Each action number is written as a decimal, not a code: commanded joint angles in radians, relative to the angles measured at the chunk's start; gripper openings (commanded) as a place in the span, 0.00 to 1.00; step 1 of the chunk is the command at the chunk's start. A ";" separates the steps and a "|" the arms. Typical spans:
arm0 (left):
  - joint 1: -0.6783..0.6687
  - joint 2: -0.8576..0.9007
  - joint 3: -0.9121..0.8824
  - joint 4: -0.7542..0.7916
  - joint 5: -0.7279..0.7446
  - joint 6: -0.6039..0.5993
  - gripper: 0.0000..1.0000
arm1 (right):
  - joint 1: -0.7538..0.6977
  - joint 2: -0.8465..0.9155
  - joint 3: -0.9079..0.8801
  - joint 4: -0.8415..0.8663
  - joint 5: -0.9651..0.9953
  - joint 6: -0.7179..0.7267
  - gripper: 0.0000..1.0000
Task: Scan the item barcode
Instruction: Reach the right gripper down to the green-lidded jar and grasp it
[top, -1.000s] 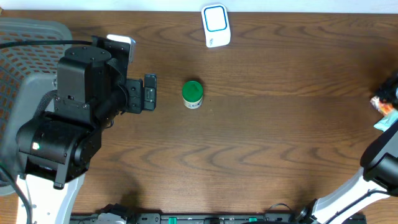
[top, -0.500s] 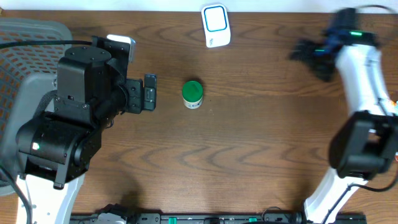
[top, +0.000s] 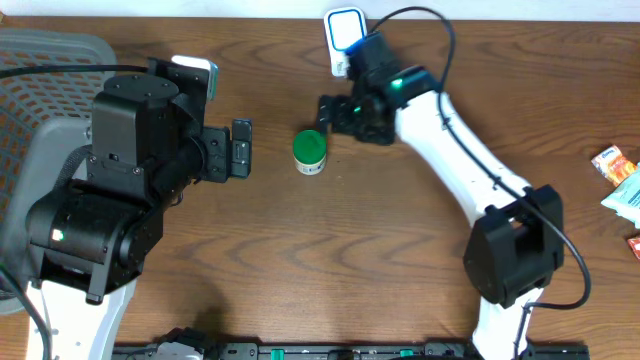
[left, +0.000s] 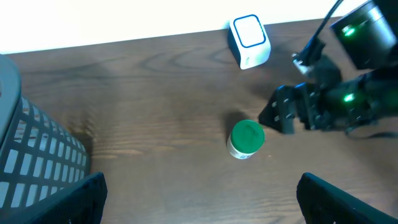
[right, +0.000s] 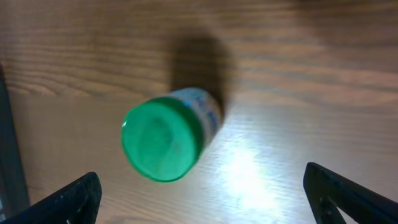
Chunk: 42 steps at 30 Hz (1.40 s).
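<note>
Closing well calls for centring the right claw (top: 328, 110), empty and spread wide just beside the green-capped jar (top: 309, 151) midway along the table's (top: 400, 250) far half, around its body below the cap, leaving its printed side clear for the scanner (top: 347, 40).

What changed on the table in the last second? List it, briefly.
The right arm swung in from the right edge of the table to the centre. Its right gripper now hangs open close by the green-capped jar, near the white scanner, holding nothing. Nothing was grasped or released. The jar, the scanner and the open left gripper stayed where they were.
</note>
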 joint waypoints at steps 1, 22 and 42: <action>0.005 -0.001 -0.004 0.000 -0.012 -0.005 0.98 | 0.047 -0.007 0.014 0.011 0.087 0.079 0.99; 0.005 -0.001 -0.004 0.000 -0.012 -0.005 0.98 | 0.138 0.313 0.380 -0.198 0.174 0.141 0.99; 0.005 -0.001 -0.004 0.000 -0.013 -0.005 0.98 | 0.139 0.429 0.379 -0.224 0.130 0.177 0.80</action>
